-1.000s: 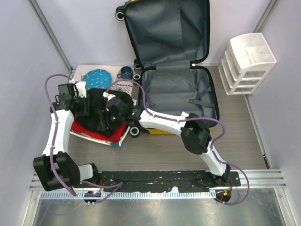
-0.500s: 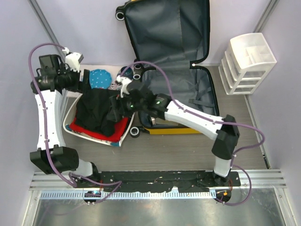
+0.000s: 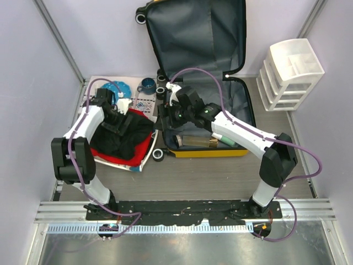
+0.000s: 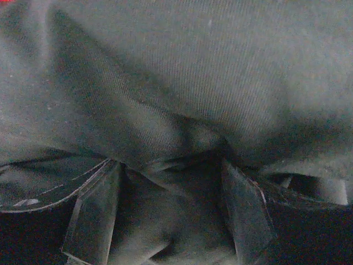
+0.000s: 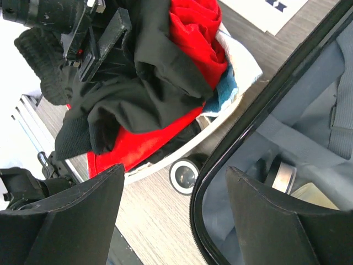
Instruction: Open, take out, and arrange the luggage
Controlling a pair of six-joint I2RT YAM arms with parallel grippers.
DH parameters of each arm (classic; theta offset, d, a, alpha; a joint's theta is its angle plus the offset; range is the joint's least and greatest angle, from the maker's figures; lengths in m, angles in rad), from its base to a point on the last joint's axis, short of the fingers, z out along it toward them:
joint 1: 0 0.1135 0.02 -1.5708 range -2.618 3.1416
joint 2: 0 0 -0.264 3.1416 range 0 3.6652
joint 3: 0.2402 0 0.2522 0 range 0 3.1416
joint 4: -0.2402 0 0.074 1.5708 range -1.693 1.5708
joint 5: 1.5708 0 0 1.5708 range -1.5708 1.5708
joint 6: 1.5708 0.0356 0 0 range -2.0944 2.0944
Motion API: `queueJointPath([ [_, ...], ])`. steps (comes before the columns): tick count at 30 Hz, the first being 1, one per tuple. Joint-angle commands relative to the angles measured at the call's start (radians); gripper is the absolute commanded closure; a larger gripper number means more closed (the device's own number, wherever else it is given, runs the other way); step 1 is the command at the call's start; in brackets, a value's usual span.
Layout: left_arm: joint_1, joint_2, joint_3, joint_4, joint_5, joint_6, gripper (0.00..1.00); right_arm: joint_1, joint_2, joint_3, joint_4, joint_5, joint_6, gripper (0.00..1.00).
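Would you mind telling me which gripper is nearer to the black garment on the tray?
Left. The left gripper is right against the black garment, open; the right gripper hangs open over the luggage rim, beside the garment.

Pale lavender back wall (image 3: 105, 38), plain, matt. Matching lavender side walls left (image 3: 30, 83) and right (image 3: 336, 83), angling inward toward far end. Thin grey metal post (image 3: 58, 41) runs along left corner; second grey metal post (image 3: 310, 17) along right corner. Grey wood-grain tabletop (image 3: 198, 176), planks running left to right. White plastic three-tier drawer unit (image 3: 289, 74) against right wall, top tray open. Ribbed aluminium rail (image 3: 309, 210) across near edge; brushed metal sheet (image 3: 182, 248) below it. Light even, diffuse; shadows soft.
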Motion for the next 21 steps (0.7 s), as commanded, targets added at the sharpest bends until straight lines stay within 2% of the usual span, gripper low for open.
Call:
queueJointPath([
  [1, 0.032, -0.003, -0.155, -0.005, -0.201, 0.034, 0.27, -0.009, -0.061, -0.007, 0.037, -0.015, -0.036, 0.20],
  [3, 0.058, -0.004, -0.225, 0.001, -0.254, 0.011, 0.27, -0.017, -0.056, -0.009, 0.037, -0.025, -0.042, 0.20],
  [10, 0.287, -0.061, -0.360, 0.035, -0.336, 0.065, 0.28, -0.037, -0.025, 0.013, 0.037, -0.056, -0.054, 0.20],
  [14, 0.392, -0.061, -0.342, 0.065, -0.324, 0.138, 0.27, -0.041, -0.008, 0.025, 0.041, -0.067, -0.054, 0.20],
  [21, 0.418, -0.024, -0.212, 0.025, -0.250, 0.217, 0.22, -0.067, 0.004, 0.043, 0.047, -0.078, -0.066, 0.20],
])
